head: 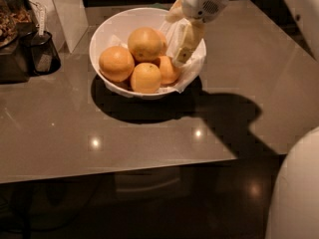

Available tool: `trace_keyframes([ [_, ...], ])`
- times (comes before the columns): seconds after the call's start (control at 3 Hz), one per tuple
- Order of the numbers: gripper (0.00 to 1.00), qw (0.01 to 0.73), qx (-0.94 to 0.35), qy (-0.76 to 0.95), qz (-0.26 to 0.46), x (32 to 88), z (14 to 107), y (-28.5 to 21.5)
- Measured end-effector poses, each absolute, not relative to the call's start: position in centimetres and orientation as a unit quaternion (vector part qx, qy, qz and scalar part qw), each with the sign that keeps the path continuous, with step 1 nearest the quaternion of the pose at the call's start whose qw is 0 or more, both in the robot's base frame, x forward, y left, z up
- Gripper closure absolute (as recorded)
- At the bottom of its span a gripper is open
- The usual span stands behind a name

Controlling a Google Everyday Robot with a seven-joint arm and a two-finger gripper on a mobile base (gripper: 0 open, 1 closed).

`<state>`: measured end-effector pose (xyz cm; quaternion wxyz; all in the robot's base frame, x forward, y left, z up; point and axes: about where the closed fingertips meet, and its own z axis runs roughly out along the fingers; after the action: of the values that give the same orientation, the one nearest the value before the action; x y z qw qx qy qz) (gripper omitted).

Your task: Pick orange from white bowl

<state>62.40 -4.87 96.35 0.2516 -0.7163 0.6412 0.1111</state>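
Note:
The white bowl [112, 31] with a crinkled paper liner stands at the back middle of the grey table. It holds several oranges. The pale yellow-orange orange [145, 43] lies on top in the middle. A deeper-orange one [116, 63] lies to its left, one [145, 77] in front, and one [169, 71] to the right, partly under the gripper. My gripper [179, 31] hangs over the bowl's right side, just right of the pale orange. Its tan fingers [183, 45] stand apart and hold nothing.
A dark container [42, 51] and a dark appliance [10, 39] stand at the table's left. A white upright object [65, 9] is behind the bowl's left. The table's front edge [119, 171] runs below. A white part of the robot [296, 193] fills the lower right.

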Motion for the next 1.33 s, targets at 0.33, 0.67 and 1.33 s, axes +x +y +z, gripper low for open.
trace_keyframes([
  [0.33,0.38,0.254,-0.716,0.641,0.111,62.6,96.3,-4.7],
  [0.67,0.45,0.259,-0.714,0.639,0.121,63.1,95.7,-4.0],
  [1.33,0.29,0.248,-0.729,0.619,0.150,64.6,94.3,-0.7],
])
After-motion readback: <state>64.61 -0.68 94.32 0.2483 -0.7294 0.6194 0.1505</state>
